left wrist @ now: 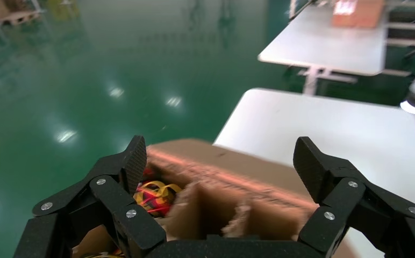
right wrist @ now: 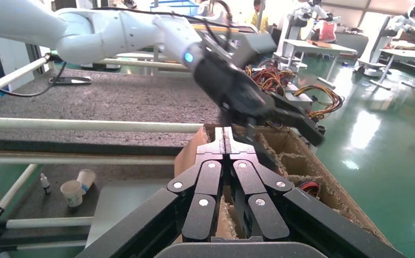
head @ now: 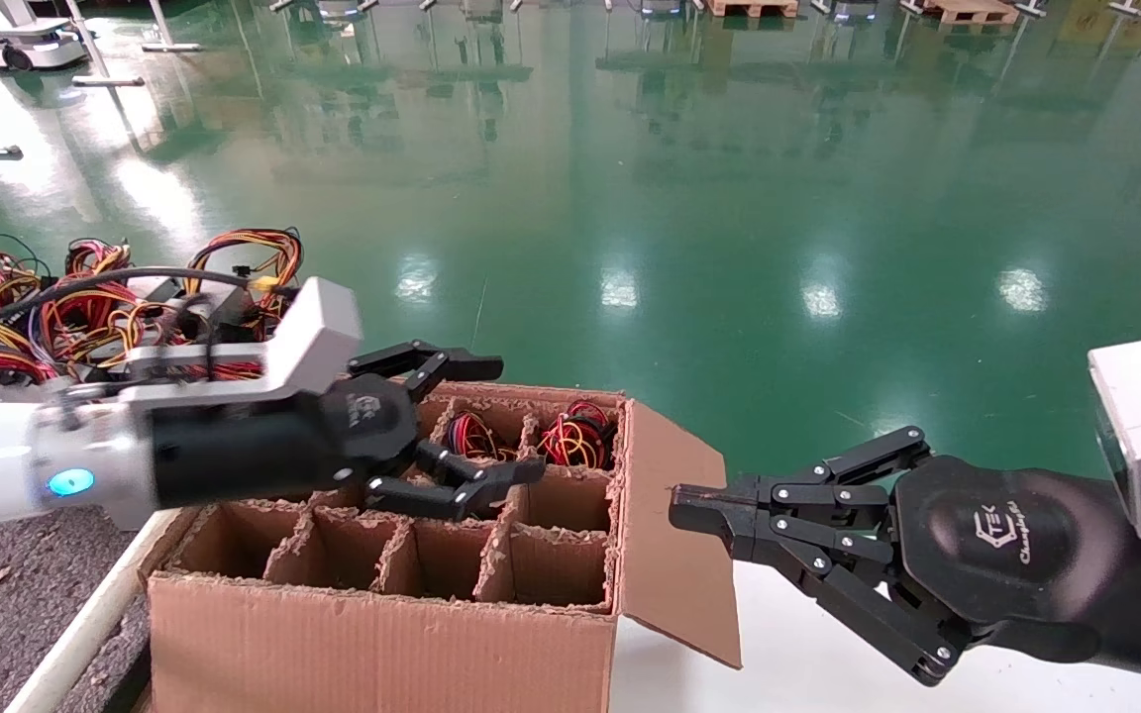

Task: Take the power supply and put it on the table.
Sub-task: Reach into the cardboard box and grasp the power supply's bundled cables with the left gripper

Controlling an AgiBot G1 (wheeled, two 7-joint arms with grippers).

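Note:
Power supply wires (head: 578, 434), red, yellow and black, fill a far cell of the brown divided carton (head: 382, 634); a second bundle (head: 471, 436) sits in the cell beside it. The metal bodies are hidden. My left gripper (head: 509, 420) hangs open just above these far cells, holding nothing. In the left wrist view the left gripper (left wrist: 221, 160) spans the carton dividers, with wires (left wrist: 154, 196) beside one finger. My right gripper (head: 691, 507) is shut and empty, beside the carton's open flap. The dark speckled table (head: 6, 594) lies left of the carton.
More wired units (head: 85, 307) are piled on the table's far end behind my left arm. White rails (right wrist: 87, 125) edge the table. The carton stands on a white tabletop (head: 828, 654). Paper cups (right wrist: 76, 191) stand on a lower shelf. Green floor lies beyond.

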